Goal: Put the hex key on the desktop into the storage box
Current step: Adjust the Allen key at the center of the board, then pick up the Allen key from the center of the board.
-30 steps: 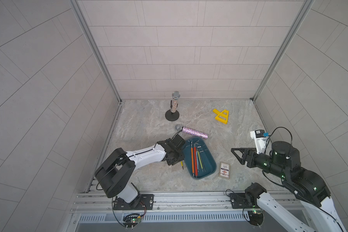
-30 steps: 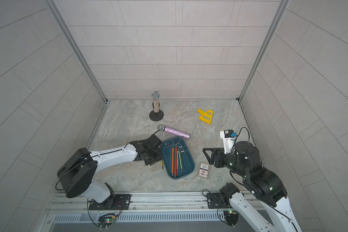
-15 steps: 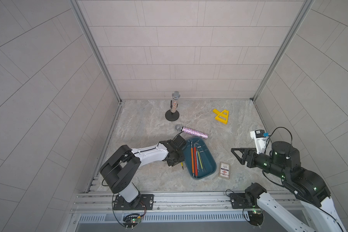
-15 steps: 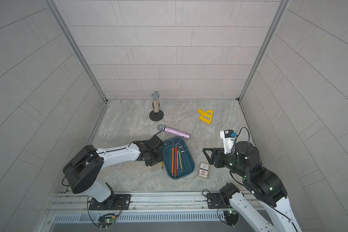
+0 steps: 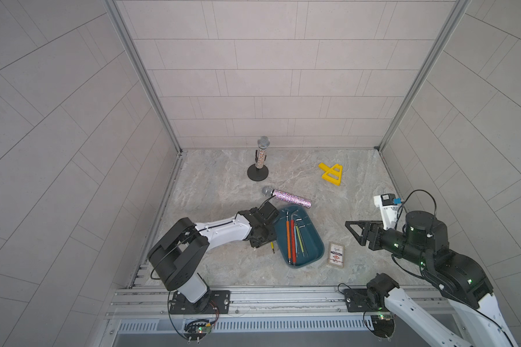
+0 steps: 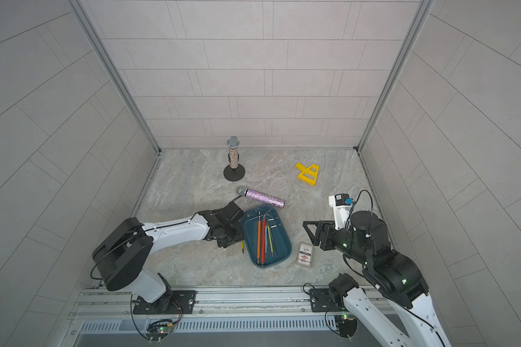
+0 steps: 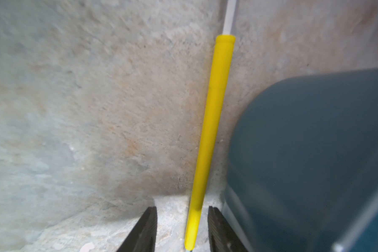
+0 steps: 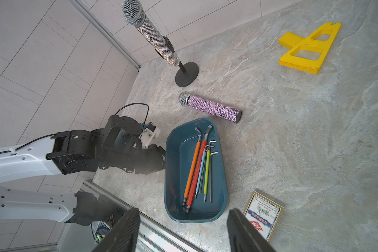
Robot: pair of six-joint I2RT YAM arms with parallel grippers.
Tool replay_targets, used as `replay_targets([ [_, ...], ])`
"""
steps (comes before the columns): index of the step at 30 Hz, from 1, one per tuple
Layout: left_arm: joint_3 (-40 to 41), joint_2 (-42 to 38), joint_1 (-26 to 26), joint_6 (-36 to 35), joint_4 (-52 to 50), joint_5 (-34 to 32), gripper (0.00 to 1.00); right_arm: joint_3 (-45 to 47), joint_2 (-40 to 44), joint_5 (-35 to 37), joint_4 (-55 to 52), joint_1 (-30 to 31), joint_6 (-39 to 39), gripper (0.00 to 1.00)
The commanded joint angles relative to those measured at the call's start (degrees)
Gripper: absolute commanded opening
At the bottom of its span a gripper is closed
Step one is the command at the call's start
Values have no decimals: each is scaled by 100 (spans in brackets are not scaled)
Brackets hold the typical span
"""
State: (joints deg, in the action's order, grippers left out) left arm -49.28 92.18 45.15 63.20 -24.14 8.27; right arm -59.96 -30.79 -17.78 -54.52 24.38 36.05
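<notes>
So over the last second not much has moved. The left arm's shoulder end has swung in a touch, but the left hand (image 7: 181, 209) itself has hardly budged from its spot right up against the storage box (image 7: 303, 131). The wrist view tells the story: the fingers are apart and straddle the yellow-sleeved hex key (image 7: 212, 122) with a bit of daylight on both sides, so nothing is gripped. The key is lying flat on the tabletop (image 5: 223, 186), running straight out ahead of the hand and just beside the box's outer wall.

My read is that it's lined up for the pinch and the actual pickup hasn't happened. Four colour-sleeved hex keys (image 8: 196, 170) plus a couple of bare ones are already in the box, so this looks like the last one out.

The snag is the box wall. It sits right next to the finger on that side, so there's barely any room, and a sloppy close could shove the box or roll the key.

The glittery purple microphone (image 5: 289, 198) lies past the box's far end, clear of the hand. The microphone on a stand (image 5: 260, 159), the yellow plastic piece (image 5: 331, 174) and the card box (image 5: 336, 254) are all well away. The right hand (image 8: 182, 218) hangs open and empty on the box's other side.
</notes>
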Motion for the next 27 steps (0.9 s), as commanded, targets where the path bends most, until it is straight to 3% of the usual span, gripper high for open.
replay_targets([
  [1, -163, 326, 29, -250, -281, -4, 46, 28, 3, -8, 27, 28, -14, 69],
  [11, -534, 742, 73, -662, -1056, -339, 43, 83, 34, -4, 29, 31, -2, 69],
  [17, -886, 871, 66, -1094, -1785, -719, 25, 81, 27, 6, 31, 31, -19, 69],
  [27, -737, 564, -34, -1075, -1980, -1052, 20, 99, 53, 0, 28, 29, 3, 69],
])
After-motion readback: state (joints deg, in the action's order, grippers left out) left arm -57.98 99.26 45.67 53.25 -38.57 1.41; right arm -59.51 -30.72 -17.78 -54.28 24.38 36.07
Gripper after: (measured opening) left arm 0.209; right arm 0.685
